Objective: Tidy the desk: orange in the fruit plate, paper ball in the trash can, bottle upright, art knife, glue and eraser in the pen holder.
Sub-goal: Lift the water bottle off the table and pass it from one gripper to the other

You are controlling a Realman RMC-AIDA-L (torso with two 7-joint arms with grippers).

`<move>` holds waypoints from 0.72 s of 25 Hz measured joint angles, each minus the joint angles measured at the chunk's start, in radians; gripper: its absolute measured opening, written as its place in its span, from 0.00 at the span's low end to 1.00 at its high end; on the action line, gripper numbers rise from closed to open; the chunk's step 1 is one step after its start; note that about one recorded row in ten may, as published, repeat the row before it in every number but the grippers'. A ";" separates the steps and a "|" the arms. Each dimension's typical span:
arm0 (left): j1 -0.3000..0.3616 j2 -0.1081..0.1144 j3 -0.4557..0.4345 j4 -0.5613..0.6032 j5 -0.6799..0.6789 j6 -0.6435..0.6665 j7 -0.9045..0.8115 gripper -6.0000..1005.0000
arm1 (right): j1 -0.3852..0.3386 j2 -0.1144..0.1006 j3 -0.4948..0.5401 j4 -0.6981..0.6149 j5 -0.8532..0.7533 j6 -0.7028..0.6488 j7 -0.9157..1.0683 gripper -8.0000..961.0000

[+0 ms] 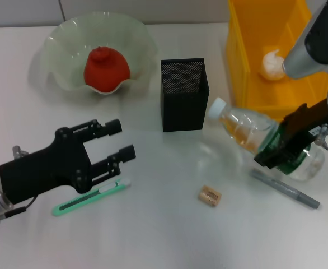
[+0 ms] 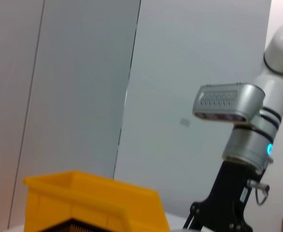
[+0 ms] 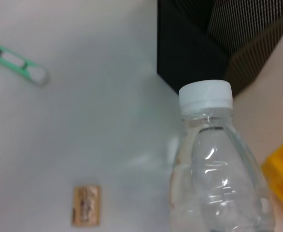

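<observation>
The right gripper (image 1: 284, 147) is clamped around the lower body of the bottle (image 1: 248, 128), which lies tilted, its white cap (image 1: 216, 106) pointing away from the gripper toward the black mesh pen holder (image 1: 184, 93) and ending just beside that holder's near corner. The right wrist view shows the cap (image 3: 205, 96) close under the holder's dark wall (image 3: 194, 53). Just below the right gripper, on the desk (image 1: 164, 235), lies a grey pen-like stick (image 1: 286, 189), probably the glue; the small tan eraser (image 1: 209, 195) sits farther out from the gripper, toward the desk's middle. Behind the gripper stands the yellow bin (image 1: 265, 45) with the white paper ball (image 1: 272, 63) inside it.

The left gripper (image 1: 118, 141) hangs with its two black fingers (image 1: 105, 128) spread apart and nothing between them, above the desk. Directly beneath and slightly behind its fingertips lies the green art knife (image 1: 91, 198), flat on the surface. Well ahead of the left gripper sits the pale green fruit plate (image 1: 57, 50) with the orange (image 1: 106, 68) resting in it. The pen holder stands ahead and to the right of those open fingers
</observation>
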 joint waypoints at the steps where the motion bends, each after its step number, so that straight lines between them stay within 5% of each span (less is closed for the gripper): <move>1: 0.000 0.000 0.000 0.000 -0.023 0.015 -0.002 0.58 | -0.010 0.000 0.009 -0.023 0.038 0.005 -0.017 0.75; 10: -0.023 0.002 -0.002 0.001 -0.100 0.032 -0.094 0.58 | -0.077 0.000 0.098 -0.048 0.320 0.057 -0.198 0.75; 18: -0.053 0.001 -0.003 0.001 -0.149 0.056 -0.155 0.58 | -0.177 -0.001 0.062 0.104 0.648 0.230 -0.520 0.75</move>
